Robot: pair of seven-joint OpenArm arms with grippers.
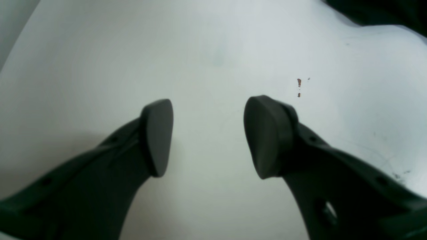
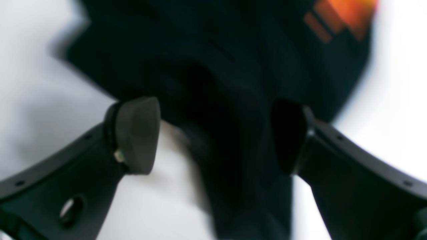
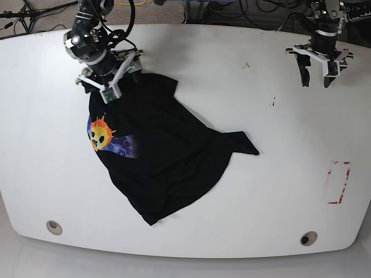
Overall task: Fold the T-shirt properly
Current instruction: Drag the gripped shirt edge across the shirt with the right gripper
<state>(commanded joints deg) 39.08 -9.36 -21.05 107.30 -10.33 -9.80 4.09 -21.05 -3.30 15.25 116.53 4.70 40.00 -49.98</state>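
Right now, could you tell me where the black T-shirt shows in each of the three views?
Left wrist: only a dark edge of the T-shirt in the top right corner.
Right wrist: it fills the upper centre, lying between the open fingers of the right claw.
Base: spread left of centre on the white table.
Shared landmark: the orange sun print, also at the right wrist view's top right.

The base view is bright, even and sharp. The right wrist view is heavily blurred, the T-shirt (image 2: pixel 217 83) smeared. The left wrist view is dimmer, soft shadow on the counter (image 1: pixel 206 60).
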